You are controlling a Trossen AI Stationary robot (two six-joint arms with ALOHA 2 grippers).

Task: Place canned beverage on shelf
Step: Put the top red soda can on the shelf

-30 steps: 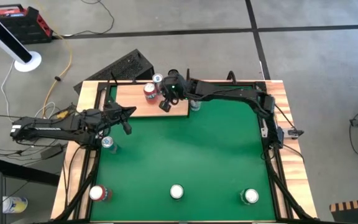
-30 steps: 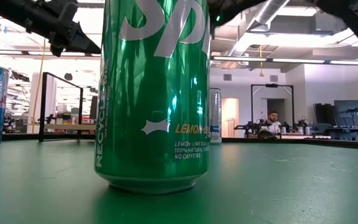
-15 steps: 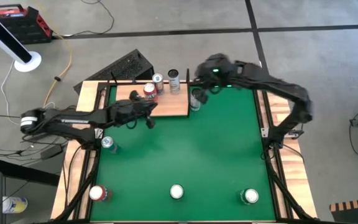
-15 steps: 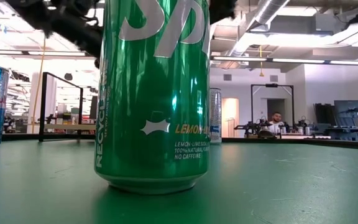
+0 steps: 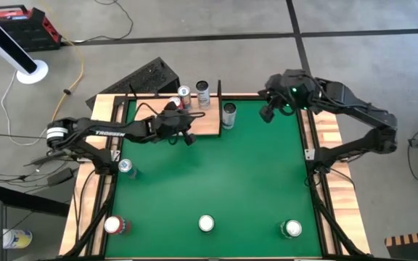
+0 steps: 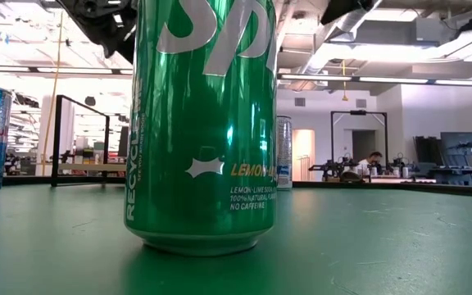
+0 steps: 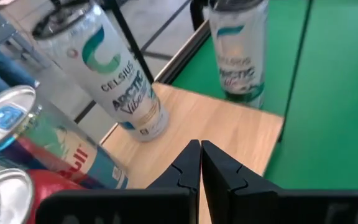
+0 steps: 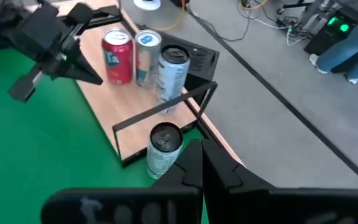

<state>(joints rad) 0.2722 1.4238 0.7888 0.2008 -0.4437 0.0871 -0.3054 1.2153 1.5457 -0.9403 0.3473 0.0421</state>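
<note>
Shelf [image 5: 205, 123] — pale wood board, upper left of centre in the high view, long axis left–right along the green surface's [image 5: 216, 181] far edge. On it, all upright: red can [image 8: 117, 57], blue-topped can [image 8: 145, 56], white Celsius can [image 8: 172, 70]. A second white can [image 5: 228, 114] stands upright on the green just off the shelf's right end.

Left end effector [image 5: 187, 136] — fingers pressed together, empty, over the shelf's front edge. Right end effector [image 5: 268, 113] — fingers together, empty, upper right, well apart from the shelf.

White can [image 7: 124, 81]: "CELSIUS ARCTIC Vibe"; green can [image 6: 201, 123]: "LEMON-LIME SODA", "NO CAFFEINE".
</note>
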